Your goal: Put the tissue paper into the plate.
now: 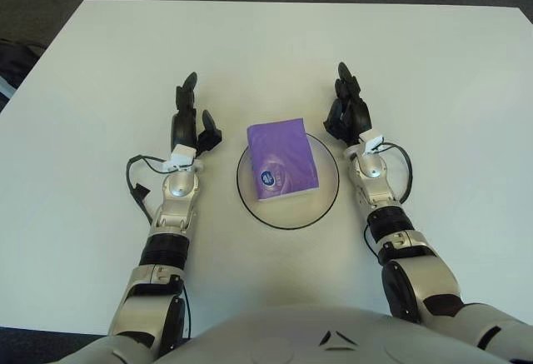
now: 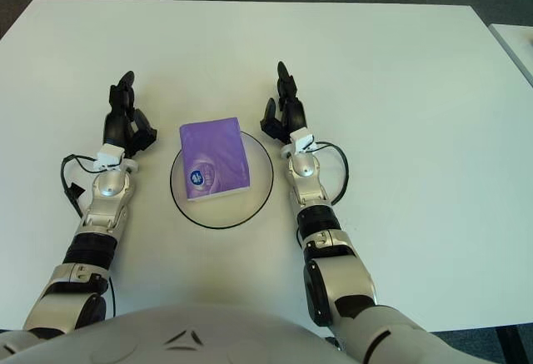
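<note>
The purple tissue paper [image 1: 281, 158] lies inside the plate [image 1: 328, 197], its far edge reaching over the far rim, so the job looks about done. The left hand [image 1: 190, 122] sits just left of the plate with its fingers [image 1: 187, 89] spread and holding nothing; the right hand [image 1: 348, 114] is at the plate's right rim, fingers loosely extended, empty too. From where I stand, the risk is the right hand: it is so close to the rim that a careless pull-back could nudge the plate across the desk [image 1: 433, 72] or tip the pack out.
</note>
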